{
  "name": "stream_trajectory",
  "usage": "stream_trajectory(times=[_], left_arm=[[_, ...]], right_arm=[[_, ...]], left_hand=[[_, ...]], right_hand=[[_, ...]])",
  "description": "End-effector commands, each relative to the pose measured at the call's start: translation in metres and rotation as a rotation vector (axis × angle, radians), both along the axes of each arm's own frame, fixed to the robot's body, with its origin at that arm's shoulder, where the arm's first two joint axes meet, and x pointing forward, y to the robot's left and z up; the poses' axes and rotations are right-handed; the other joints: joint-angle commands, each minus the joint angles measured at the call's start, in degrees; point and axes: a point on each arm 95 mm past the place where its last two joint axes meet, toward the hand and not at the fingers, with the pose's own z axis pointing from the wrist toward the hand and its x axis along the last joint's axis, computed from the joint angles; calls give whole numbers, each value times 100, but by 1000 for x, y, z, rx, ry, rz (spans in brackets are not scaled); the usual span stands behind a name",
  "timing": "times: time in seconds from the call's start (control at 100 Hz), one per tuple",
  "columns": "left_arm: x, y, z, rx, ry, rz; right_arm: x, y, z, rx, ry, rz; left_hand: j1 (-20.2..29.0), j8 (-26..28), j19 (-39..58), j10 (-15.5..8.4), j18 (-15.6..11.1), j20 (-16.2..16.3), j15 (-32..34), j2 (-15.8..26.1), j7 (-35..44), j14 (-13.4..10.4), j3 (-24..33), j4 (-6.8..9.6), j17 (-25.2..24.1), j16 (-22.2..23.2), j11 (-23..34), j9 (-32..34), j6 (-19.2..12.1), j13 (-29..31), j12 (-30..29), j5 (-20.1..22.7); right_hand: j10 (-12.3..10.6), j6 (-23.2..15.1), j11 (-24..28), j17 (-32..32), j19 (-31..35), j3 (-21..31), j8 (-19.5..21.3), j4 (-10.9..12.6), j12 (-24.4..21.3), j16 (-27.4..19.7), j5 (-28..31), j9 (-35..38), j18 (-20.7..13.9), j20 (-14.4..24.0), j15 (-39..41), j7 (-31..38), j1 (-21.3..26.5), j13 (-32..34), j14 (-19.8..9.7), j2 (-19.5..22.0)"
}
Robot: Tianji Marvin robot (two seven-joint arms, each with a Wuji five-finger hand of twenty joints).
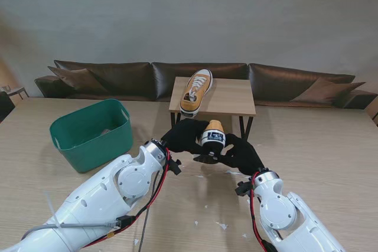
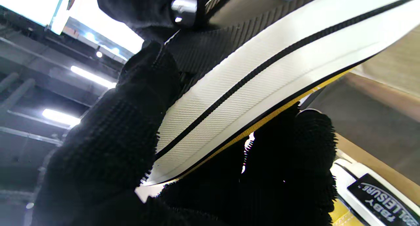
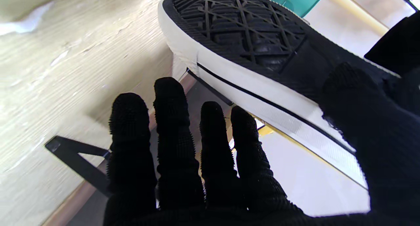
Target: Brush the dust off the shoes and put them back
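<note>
— Where is the shoe now, and who has it?

— One yellow sneaker (image 1: 211, 137) is up in the air between the two black-gloved hands, heel toward me, just in front of the small wooden stand (image 1: 227, 100). The second sneaker (image 1: 196, 91) rests on top of that stand. The left hand (image 1: 184, 136) has its fingers (image 2: 108, 144) clamped on the white rubber sidewall and the sole. The right hand (image 1: 242, 153) is beside the sole with four fingers (image 3: 177, 147) stretched out and a little apart; the thumb looks pressed on the rubber edge, but I cannot tell if it really grips.

— How will it handle?

— I judge it light. The canvas upper is soft and will dent, while the rubber sole and sidewall are stiff — so these are the better place to hold. The ribbed rubber should not slip much against knitted gloves.

— And for brushing?

— Hold it by the heel and the sole edge, and leave the canvas free. The green basket (image 1: 91, 134) stands well apart on the left.
</note>
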Motion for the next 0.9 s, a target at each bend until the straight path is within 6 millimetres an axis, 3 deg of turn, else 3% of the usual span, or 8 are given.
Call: stream_trajectory(times=[0.0, 0.16, 0.32, 0.49, 0.53, 0.71, 0.89], left_arm=[[0, -5, -12, 23, 35, -19], [5, -3, -37, 117, -23, -9], [2, 3, -54, 196, -43, -16], [-13, 15, -69, 284, -50, -24], [-18, 19, -70, 310, -63, -28], [-35, 32, -76, 390, -103, -33], [-36, 37, -85, 398, -66, -1]], right_arm=[[1, -4, -1, 8, 8, -17], [5, -10, -6, 17, 10, -62], [9, -15, -7, 30, 4, -106], [11, -20, -5, 46, -4, -138], [11, -20, -5, 49, -4, -141], [11, -22, -4, 63, -7, -156], [9, -22, -5, 89, 20, -146]], left_hand=[[1425, 616, 84, -724, -462, -145, 127, 21, 1363, -514, 1631, 276, -157, 151, 162, 27, -1185, 218, 167, 591], [1421, 652, 193, -852, -411, -401, 49, -201, 1464, -598, 1702, 253, -223, 221, 298, 6, -1302, 193, 364, 821], [1383, 184, 338, -919, -412, -732, -1, -331, 1597, -664, 1735, 238, -317, 281, 388, 4, -1403, 184, 481, 968], [1410, 222, 285, -808, -322, -649, 76, -211, 1597, -531, 1653, 240, -621, 513, 420, -99, -1272, 45, 592, 816], [1404, 430, 213, -805, -322, -505, 59, -197, 1506, -509, 1630, 257, -671, 615, 415, -103, -1274, 38, 615, 808], [1364, 488, 224, -809, -353, -490, 120, -208, 1503, -505, 1655, 238, -613, 653, 428, -70, -1278, 69, 615, 781], [1384, 554, 174, -778, -375, -542, 107, -182, 1474, -506, 1656, 216, -628, 595, 420, -71, -1237, 49, 602, 748]], right_hand=[[-27, -14, 39, -1434, -88, 12, -86, 211, -115, -48, -68, -62, 3, -46, 0, 93, -242, 12, -56, 349], [-16, -25, 41, -1400, -75, 0, -109, 229, -129, -51, -6, 8, 29, -36, 18, 111, -243, 62, -43, 408], [4, -39, 41, -1397, -74, 3, -125, 238, -138, -53, 64, 61, 47, -34, 26, 126, -229, 92, -15, 412], [13, -39, 31, -1399, -77, 15, -140, 247, -145, -56, 106, 105, 60, -34, 24, 129, -222, 107, 0, 450], [20, -40, 27, -1397, -77, 12, -142, 247, -147, -56, 119, 110, 65, -34, 22, 130, -232, 107, 8, 468], [27, -47, 18, -1396, -79, -11, -155, 255, -148, -57, 139, 143, 86, -33, 18, 120, -244, 115, 31, 531], [48, -49, -11, -1430, -98, -53, -169, 267, -154, -57, 158, 154, 121, -31, 4, 95, -223, 103, 48, 615]])
